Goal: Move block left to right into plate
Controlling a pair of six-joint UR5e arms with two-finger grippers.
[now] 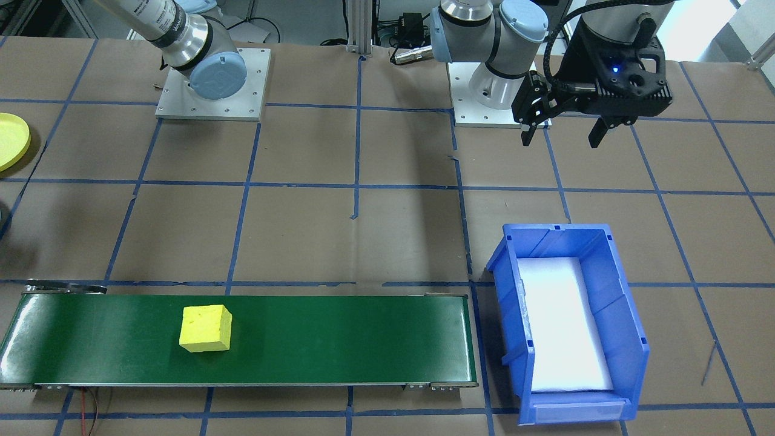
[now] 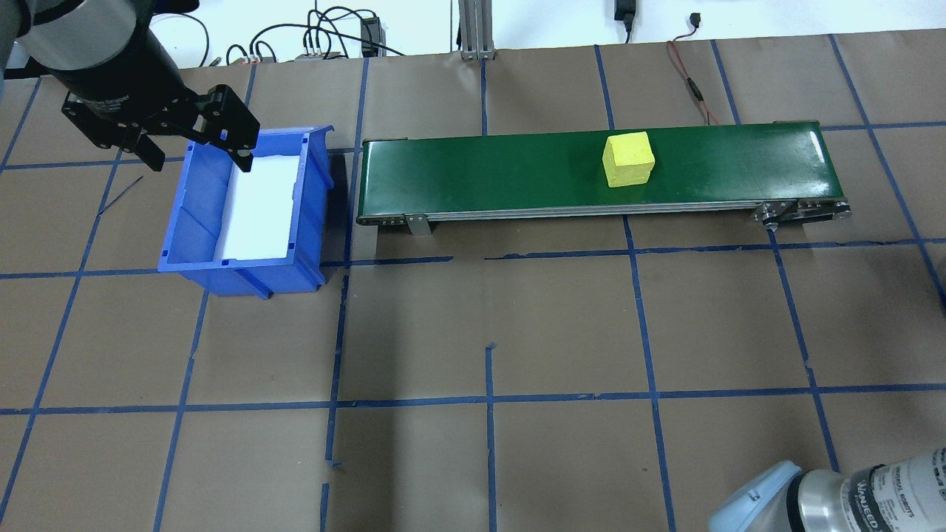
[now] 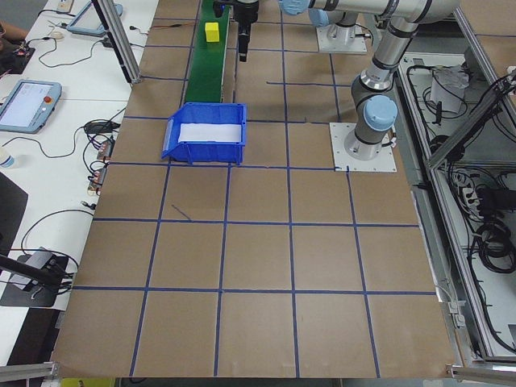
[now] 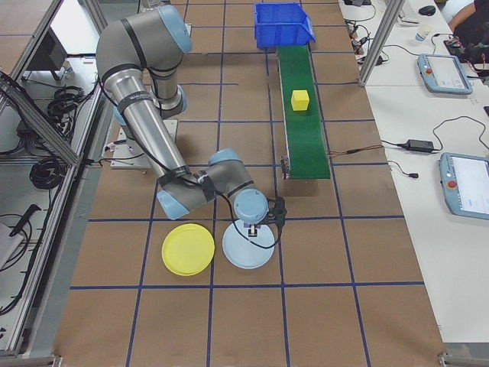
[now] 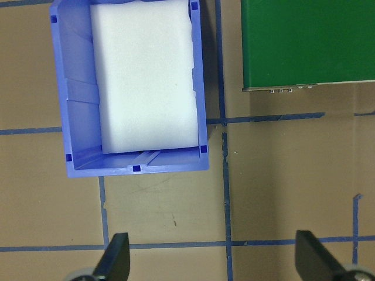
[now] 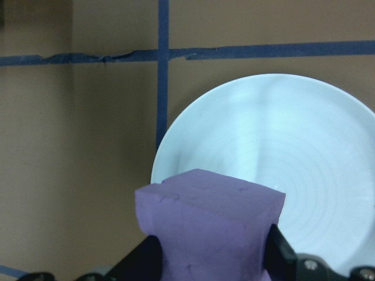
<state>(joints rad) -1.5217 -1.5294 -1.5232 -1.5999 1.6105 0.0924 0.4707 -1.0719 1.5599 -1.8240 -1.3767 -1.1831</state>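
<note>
A purple foam block (image 6: 210,225) is being pinched between the fingers of the right gripper (image 6: 211,257), seen close in the right wrist view, and is being held over the near edge of a pale blue plate (image 6: 275,170). In the exterior right view this pale blue plate (image 4: 247,245) is lying on the brown papered table (image 4: 321,306), touching or nearly touching the yellow plate (image 4: 187,248) just beside it; the block is not being held over the yellow plate. Part of the yellow plate (image 1: 11,140) is also being caught at the edge of the front-facing view. Farther along the table, a yellow foam cube (image 2: 628,159) is being carried on a green conveyor belt (image 2: 517,177), toward the belt's end nearer the right arm. Beyond the belt's other end, a blue bin (image 2: 244,214) with a white foam pad (image 2: 262,207) in its bottom is being shown. The left gripper (image 2: 199,151) is being held in the air with its fingers spread wide and nothing between them, over the bin's edge in the overhead view, while in the left wrist view the two fingertips (image 5: 117,257) are being seen apart above bare table near the bin.
</note>
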